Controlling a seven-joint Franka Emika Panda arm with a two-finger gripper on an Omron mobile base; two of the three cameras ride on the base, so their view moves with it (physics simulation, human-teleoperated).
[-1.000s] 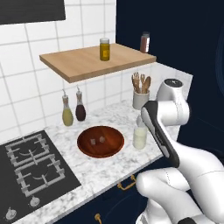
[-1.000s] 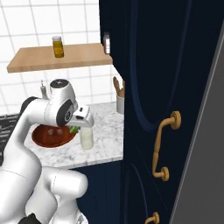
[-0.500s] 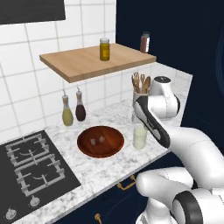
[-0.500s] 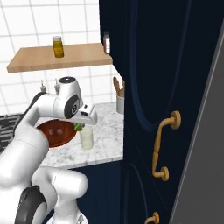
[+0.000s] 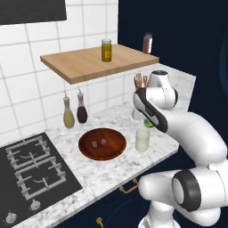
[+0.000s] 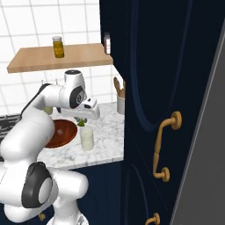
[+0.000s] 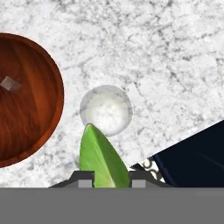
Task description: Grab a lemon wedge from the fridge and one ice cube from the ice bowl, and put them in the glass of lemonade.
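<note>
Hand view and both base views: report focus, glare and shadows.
Hand view: sharp throughout, no glare; the lemon wedge and the glass of lemonade have crisp edges. Left base view: flat, even light, with faint shading under the ice bowl. Right base view: the navy cabinet shows soft sheen.

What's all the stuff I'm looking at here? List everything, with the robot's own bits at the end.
lemon wedge: one, yellow-green, in the gripper above the glass
glass of lemonade: one, clear with pale liquid, on the counter right of the bowl
ice bowl: one, reddish-brown, on the counter, ice cubes inside
bottles: two, yellowish and dark, by the wall
utensil crock: one, white, back of the counter
shelf: one, wooden, carrying a yellow jar and a dark jar
stove: one, black, left
cabinet door: navy, gold handles
gripper: one, dark, shut on the wedge
</note>
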